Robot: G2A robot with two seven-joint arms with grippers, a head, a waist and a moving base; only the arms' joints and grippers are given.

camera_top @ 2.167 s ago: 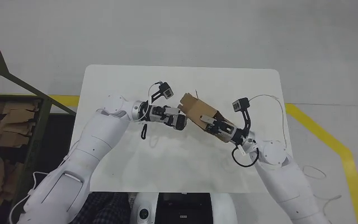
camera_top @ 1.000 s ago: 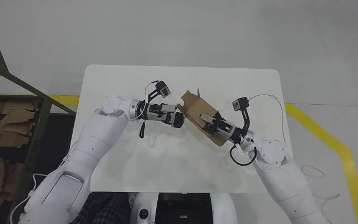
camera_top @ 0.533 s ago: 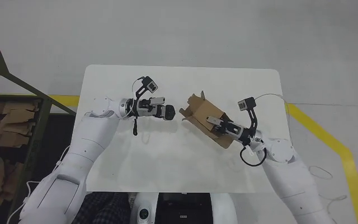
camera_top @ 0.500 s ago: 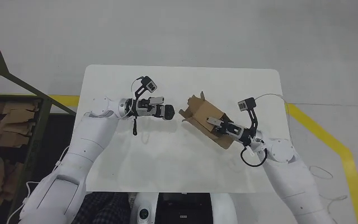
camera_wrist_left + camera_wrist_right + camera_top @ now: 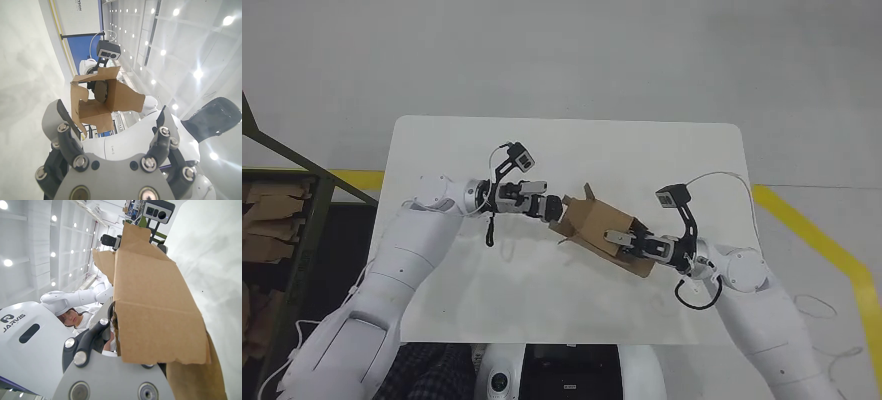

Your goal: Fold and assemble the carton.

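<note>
**Top view:** A white table [image 5: 442, 150] stands on a grey floor [image 5: 542, 50] marked with a yellow line [image 5: 812, 240]. A rack of flat cardboard [image 5: 272, 230] sits off the table's left side. The brown carton [image 5: 594, 222] is near the table's middle, between the two arms and lying slantwise. The left gripper [image 5: 555, 210] is at the carton's flapped end. The right gripper [image 5: 620, 239] is at the other end, with one finger reaching into the open body.

**Left wrist view:** The white tabletop [image 5: 19, 75] runs along one side, under a ceiling of bright round lamps [image 5: 197, 73]. The left gripper [image 5: 112, 115] has its fingers [image 5: 63, 113] spread wide and holds nothing. The carton [image 5: 121, 96] hangs just ahead with its open mouth facing the camera. One loose flap dips between the fingers, right beside the pad of one. I cannot tell whether flap and pad touch.

**Right wrist view:** A white ceiling and lamps fill the view behind, and the tabletop [image 5: 208, 256] is on the other side. The carton [image 5: 151, 298] lies across the right gripper [image 5: 115, 311]. One finger [image 5: 106, 308] is pressed to the carton's wall edge and the other is hidden under the cardboard, the wall clamped between them.
</note>
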